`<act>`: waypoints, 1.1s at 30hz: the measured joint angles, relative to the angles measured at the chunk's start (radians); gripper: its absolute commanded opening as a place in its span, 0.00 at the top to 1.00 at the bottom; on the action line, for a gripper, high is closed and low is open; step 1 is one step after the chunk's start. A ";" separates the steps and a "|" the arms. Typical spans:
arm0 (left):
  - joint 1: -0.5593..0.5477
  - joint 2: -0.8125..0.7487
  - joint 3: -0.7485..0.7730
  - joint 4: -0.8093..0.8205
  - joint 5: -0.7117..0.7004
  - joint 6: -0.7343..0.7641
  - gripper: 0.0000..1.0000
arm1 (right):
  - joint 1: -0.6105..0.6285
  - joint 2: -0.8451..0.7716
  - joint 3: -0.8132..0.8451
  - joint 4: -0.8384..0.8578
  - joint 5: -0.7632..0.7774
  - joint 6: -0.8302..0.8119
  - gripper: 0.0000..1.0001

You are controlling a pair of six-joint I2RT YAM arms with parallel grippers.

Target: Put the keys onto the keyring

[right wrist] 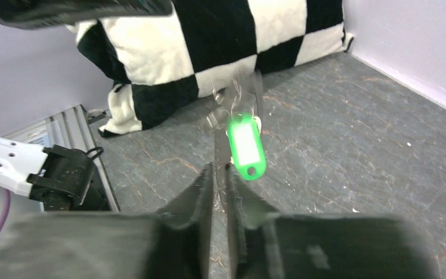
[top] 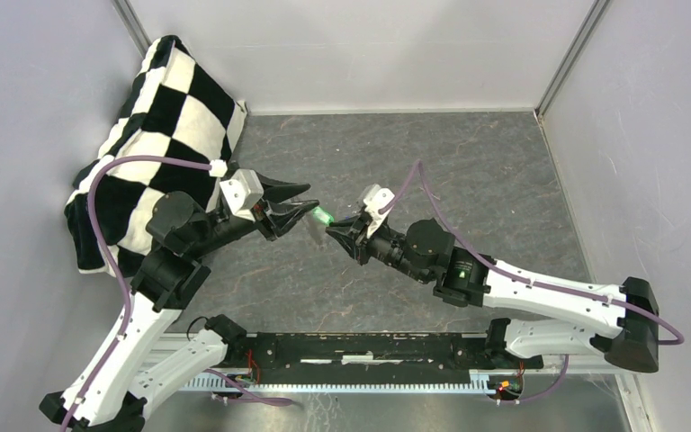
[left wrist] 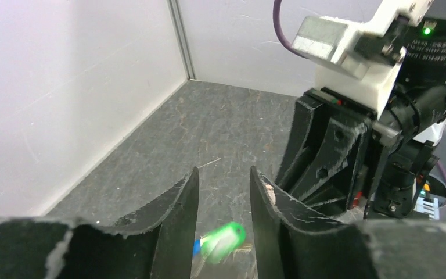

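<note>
Top external: right end effector [top: 333, 229] nearly closed just short of green key [top: 323, 214], lifted away from all counter edges, likely presenting it to left end effector [top: 313, 197], narrow gap.

Green key [right wrist: 246, 145]: bright green plastic head w/ white label window & small hole at its near end. It lies lengthwise near-to-far, held up off the table approx mid-scene. Blue key [left wrist: 196, 247]: only a sliver of blue shows, just beside the green head, rest hidden, both low btw the spread fingers of left gripper [left wrist: 223, 174]. Keyring [right wrist: 220, 152]: thin grey metal, blurred, by the green head's far end & side, running down into the nearly closed right gripper [right wrist: 219, 170]; exact shape can't tell.
</note>
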 measured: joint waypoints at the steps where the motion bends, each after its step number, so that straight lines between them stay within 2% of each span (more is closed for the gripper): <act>1: 0.000 0.000 0.000 0.000 0.001 0.005 0.57 | 0.000 -0.006 -0.002 0.006 -0.008 0.004 0.98; 2: 0.000 -0.001 0.000 -0.001 0.005 0.007 0.60 | 0.000 -0.015 -0.004 0.015 -0.018 0.022 1.00; 4: 0.000 -0.006 0.000 -0.002 0.007 0.014 0.90 | 0.000 -0.032 -0.008 0.024 -0.032 0.041 1.00; 5: 0.000 -0.008 0.000 -0.003 0.008 0.023 0.93 | 0.000 -0.047 -0.009 0.026 -0.039 0.054 1.00; 8: 0.000 -0.018 -0.001 -0.003 0.010 0.035 0.86 | 0.000 -0.077 -0.016 0.027 -0.036 0.071 1.00; 9: 0.000 -0.021 -0.001 -0.003 0.010 0.036 0.83 | 0.000 -0.087 -0.021 0.027 -0.024 0.075 0.96; 10: 0.000 -0.024 -0.001 -0.003 0.010 0.038 0.79 | 0.000 -0.090 -0.027 0.025 -0.013 0.078 0.89; 13: 0.000 -0.032 -0.001 -0.013 0.006 0.059 0.58 | 0.000 -0.080 -0.056 0.007 0.031 0.085 0.70; 16: 0.000 -0.027 -0.001 -0.062 -0.024 0.114 0.51 | 0.000 -0.039 -0.093 -0.015 0.058 0.082 0.66; 20: 0.000 0.010 -0.015 -0.191 -0.117 0.251 0.49 | 0.000 0.014 -0.151 -0.050 0.079 0.081 0.62; 24: 0.020 0.097 -0.062 -0.385 -0.219 0.502 0.49 | 0.000 0.016 -0.215 -0.044 0.089 0.090 0.49; 26: 0.066 0.137 -0.101 -0.458 -0.251 0.583 0.47 | 0.000 0.012 -0.261 -0.001 0.080 0.099 0.46; 29: 0.227 0.175 -0.120 -0.513 -0.254 0.635 0.43 | 0.000 0.077 -0.274 0.071 0.045 0.084 0.46; 31: 0.347 0.193 -0.083 -0.506 -0.244 0.634 0.43 | 0.000 0.204 -0.217 0.121 0.003 0.050 0.49; 33: 0.412 0.242 0.003 -0.539 -0.227 0.655 0.44 | 0.000 0.354 -0.117 0.141 -0.042 0.019 0.50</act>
